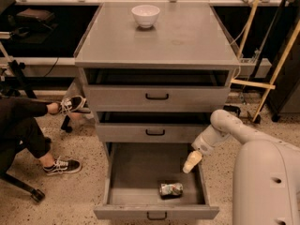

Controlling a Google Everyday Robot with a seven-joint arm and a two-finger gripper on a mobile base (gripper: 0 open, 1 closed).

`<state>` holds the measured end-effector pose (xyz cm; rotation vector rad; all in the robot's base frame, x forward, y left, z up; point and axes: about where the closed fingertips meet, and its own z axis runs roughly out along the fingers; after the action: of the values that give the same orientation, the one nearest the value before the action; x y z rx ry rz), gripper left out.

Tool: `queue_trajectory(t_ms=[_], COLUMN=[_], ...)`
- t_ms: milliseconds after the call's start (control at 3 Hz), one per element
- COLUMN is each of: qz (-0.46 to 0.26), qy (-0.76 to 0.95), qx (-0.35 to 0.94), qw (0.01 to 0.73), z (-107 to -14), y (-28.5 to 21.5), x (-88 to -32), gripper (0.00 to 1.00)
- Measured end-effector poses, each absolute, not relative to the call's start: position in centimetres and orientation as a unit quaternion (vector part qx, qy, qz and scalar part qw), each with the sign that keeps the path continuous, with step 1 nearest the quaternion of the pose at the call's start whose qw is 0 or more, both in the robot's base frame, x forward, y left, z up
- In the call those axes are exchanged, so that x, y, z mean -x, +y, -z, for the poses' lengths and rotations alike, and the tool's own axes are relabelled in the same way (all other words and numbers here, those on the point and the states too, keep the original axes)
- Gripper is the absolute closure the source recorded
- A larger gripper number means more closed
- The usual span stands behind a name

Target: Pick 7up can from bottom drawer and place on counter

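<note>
The 7up can (170,189) lies on its side near the front of the open bottom drawer (140,172), a dented silvery can with green marks. My gripper (191,162) hangs over the drawer's right side, above and behind the can, a little to its right, and apart from it. The counter (187,36) is the flat grey cabinet top above.
A white bowl (145,15) stands at the back of the counter. The two shallower drawers (157,97) are slightly open. A seated person's legs and sneakers (63,165) are on the floor at the left. Wooden poles (276,69) lean at the right.
</note>
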<state>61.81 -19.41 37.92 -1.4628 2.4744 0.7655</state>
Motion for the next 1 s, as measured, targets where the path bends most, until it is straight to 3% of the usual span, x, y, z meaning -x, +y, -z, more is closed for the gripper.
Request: queue_trajectory(t_ms=[667,1000], qz=[-0.269,-0.244], qy=[0.843,0.850], qx=[0.447,0.435], qw=[0.134,0.172], z=[-30.2,-29.3], y=[-16.3,-16.0], x=[-57.3,-59.4], gripper=[0.00,0.00])
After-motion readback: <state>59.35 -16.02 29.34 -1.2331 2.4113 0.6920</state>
